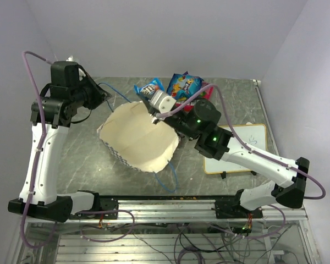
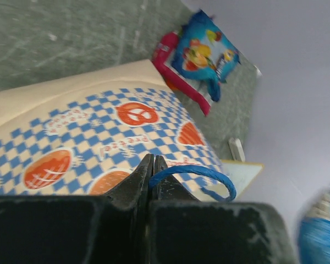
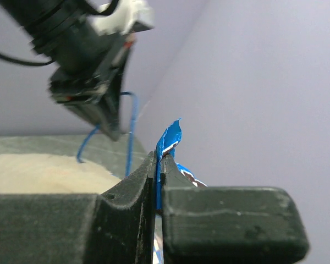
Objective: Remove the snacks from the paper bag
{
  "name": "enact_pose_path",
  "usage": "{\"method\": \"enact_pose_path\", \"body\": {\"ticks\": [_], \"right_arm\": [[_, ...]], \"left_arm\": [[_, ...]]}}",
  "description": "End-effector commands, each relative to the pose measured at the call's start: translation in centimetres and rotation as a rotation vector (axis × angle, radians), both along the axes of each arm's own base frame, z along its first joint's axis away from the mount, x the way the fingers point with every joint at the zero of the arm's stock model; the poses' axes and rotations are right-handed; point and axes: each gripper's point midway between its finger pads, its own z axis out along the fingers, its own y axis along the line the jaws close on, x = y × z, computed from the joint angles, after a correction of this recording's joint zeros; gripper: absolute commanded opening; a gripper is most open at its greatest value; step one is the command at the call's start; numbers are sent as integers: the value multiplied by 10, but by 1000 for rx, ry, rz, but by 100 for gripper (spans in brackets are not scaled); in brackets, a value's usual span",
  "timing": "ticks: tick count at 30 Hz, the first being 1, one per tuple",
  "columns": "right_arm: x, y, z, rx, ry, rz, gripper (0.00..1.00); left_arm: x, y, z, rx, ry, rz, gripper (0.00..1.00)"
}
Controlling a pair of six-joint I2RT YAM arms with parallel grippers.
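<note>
Left gripper [image 2: 152, 160] has its jaws fully closed, pinching the blue string handle [image 2: 193, 171] of the paper bag [image 1: 135, 137] and holding the bag mouth up and open on the counter [image 1: 82, 159]. Right gripper [image 3: 158, 158] also has its jaws pressed together, clamped on the top edge of a blue packet [image 3: 169, 137], which it holds in the air just past the bag's far rim. Two snacks are already out, lying behind the bag: another blue packet [image 1: 184, 82] over a red one [image 2: 172, 61]. Cannot tell whether more are inside, since only cream lining shows. The packets look light, crinkly and slick, so the flat sealed edge is the best place to grip, not the puffy middle. The bag is thin, soft paper that will fold or tip if the handle goes slack. A white board [image 1: 239, 144] lies to the right, well apart from the snacks.
</note>
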Motion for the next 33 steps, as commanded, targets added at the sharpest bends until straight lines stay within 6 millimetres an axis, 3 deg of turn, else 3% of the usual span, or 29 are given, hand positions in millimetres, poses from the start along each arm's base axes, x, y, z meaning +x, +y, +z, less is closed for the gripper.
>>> {"method": "enact_pose_path", "body": {"ticks": [1,7,14,17,21,28,33], "right_arm": [[20,-49,53,116,-68,-214,0],[47,-82,35,82,-23,-392,0],[94,-131,-32,17,193,-490,0],[101,-134,-71,-43,260,-473,0],[107,-125,-123,-176,331,-462,0],[118,-129,-182,-302,403,-519,0],[121,-132,-210,-383,416,-527,0]], "left_arm": [[14,41,-16,58,51,156,7],[29,69,-49,11,157,207,7],[30,114,-66,47,224,307,7],[24,132,-69,69,233,355,7],[20,140,-83,51,264,381,7],[13,166,-103,94,312,433,7],[3,188,-97,177,336,494,7]]}}
